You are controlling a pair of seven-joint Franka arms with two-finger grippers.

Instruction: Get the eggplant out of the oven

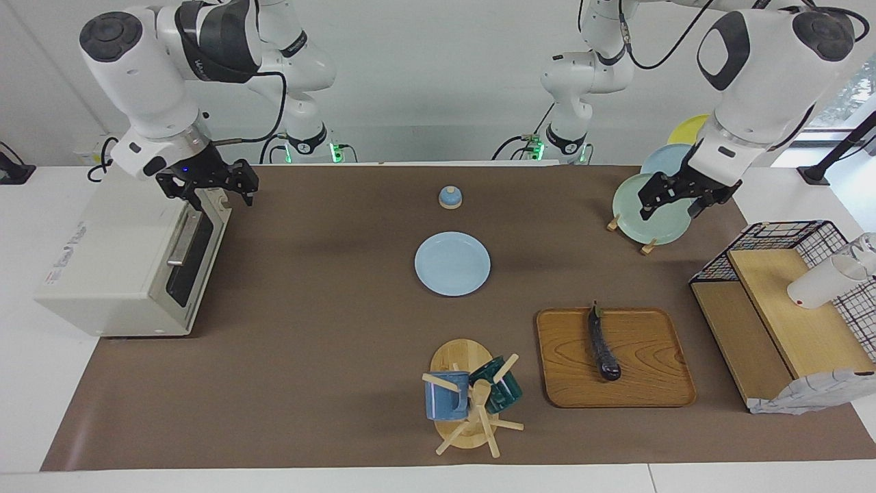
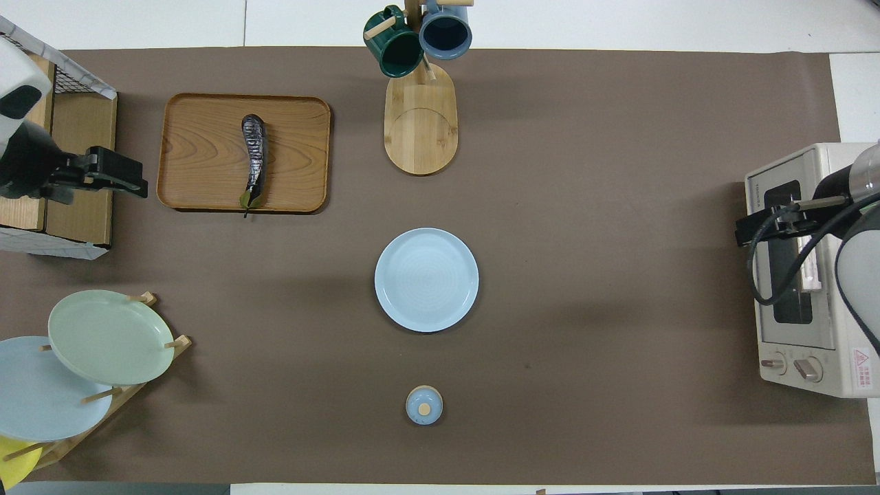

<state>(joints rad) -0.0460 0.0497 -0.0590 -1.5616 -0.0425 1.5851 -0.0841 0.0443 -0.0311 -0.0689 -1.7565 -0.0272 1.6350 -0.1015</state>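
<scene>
The eggplant [image 1: 603, 346] lies outside the oven, crosswise on a wooden tray [image 1: 643, 390]; it also shows in the overhead view [image 2: 253, 161] on the tray [image 2: 199, 151]. The off-white oven [image 1: 116, 267] stands at the right arm's end of the table, its door with the silver bar handle [image 1: 183, 239] shut. My right gripper [image 1: 220, 195] is open and empty, just above the oven's top front edge; in the overhead view [image 2: 746, 230] it is over the door. My left gripper [image 1: 671, 207] hangs open and empty in the air at the left arm's end, also in the overhead view [image 2: 134, 184].
A pale blue plate [image 1: 452, 263] lies mid-table, with a small blue lidded pot [image 1: 449, 197] nearer to the robots. A mug tree [image 1: 472, 397] with two mugs stands beside the tray. A plate rack [image 1: 647, 205] and a wire shelf [image 1: 780, 308] holding a white cup [image 1: 821, 282] are at the left arm's end.
</scene>
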